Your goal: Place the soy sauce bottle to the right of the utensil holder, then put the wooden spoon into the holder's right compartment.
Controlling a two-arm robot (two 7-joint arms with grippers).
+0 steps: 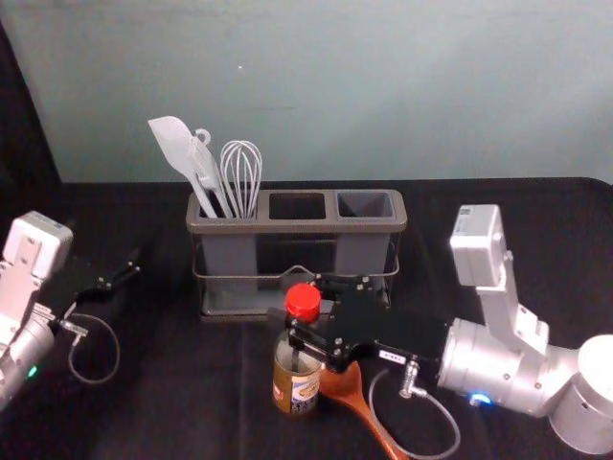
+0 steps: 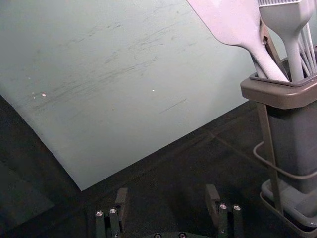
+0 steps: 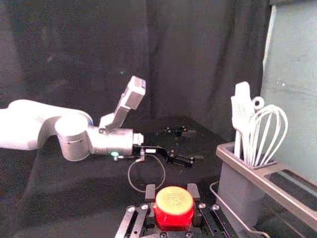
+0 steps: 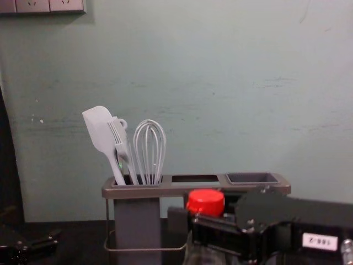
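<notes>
Bottle (image 1: 296, 388), pinched in half-closed right gripper (image 3: 172, 191) at holder's (image 1: 297, 227) six o'clock, could knock spoon (image 1: 345, 384) if swung low; left gripper (image 2: 167, 195) gapes empty at eight.

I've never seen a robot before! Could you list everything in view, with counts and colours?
Metal-framed utensil holder: one, grey-brown, on the table
Flat spatula, bristled brush, wire whisk: one each, whitish, holder's left end
Red-capped glass bottle: one, brownish, upright before the holder
Wooden spoon: one, reddish-brown, right of the bottle
Cloth-covered table: one, black, underneath
Smooth wall: one, pale green, behind
Slotted wall panel: one, whitish, upper left
Robot arms: two, silver-white
Left pincer: one, black, open, left of the holder
Right pincer: one, black, around the bottle
</notes>
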